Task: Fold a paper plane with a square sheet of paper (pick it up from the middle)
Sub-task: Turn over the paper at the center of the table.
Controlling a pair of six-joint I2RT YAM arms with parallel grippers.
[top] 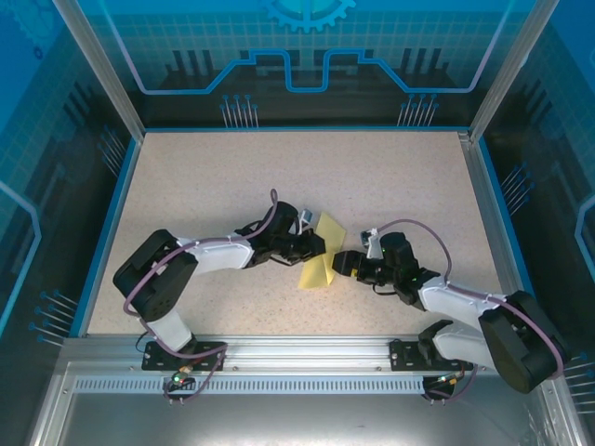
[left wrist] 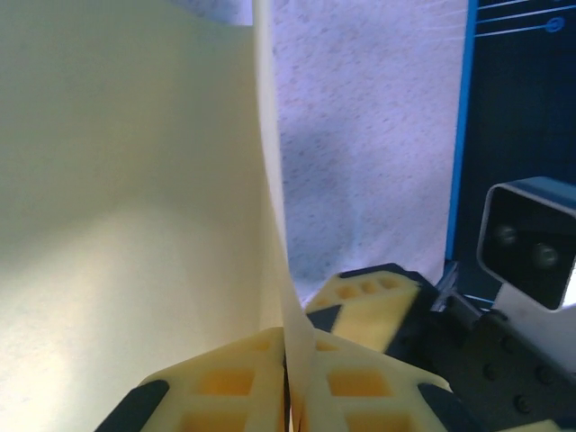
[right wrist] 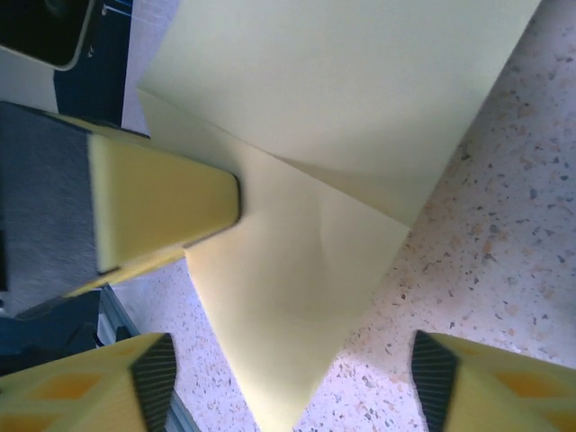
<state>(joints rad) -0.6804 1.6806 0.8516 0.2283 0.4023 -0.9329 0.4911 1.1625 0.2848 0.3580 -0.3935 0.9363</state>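
Observation:
The yellow square sheet of paper [top: 322, 249] is folded into layered triangles and stands off the table between the two arms. My left gripper [top: 310, 247] is shut on it. In the left wrist view the sheet [left wrist: 135, 180] rises edge-on from between the closed pads of the left gripper [left wrist: 292, 382]. My right gripper [top: 340, 263] stands open just right of the paper. In the right wrist view the sheet's pointed corner [right wrist: 297, 297] hangs between the spread fingertips of the right gripper [right wrist: 292, 382] without touching them, and a left finger [right wrist: 157, 202] presses the sheet's edge.
The speckled tabletop [top: 214, 186] is bordered by a blue rim [top: 110, 218] and an aluminium rail [top: 307, 348] at the near edge. One finger of the right gripper [left wrist: 373, 301] and the right wrist camera [left wrist: 526, 243] sit close beside the left jaws.

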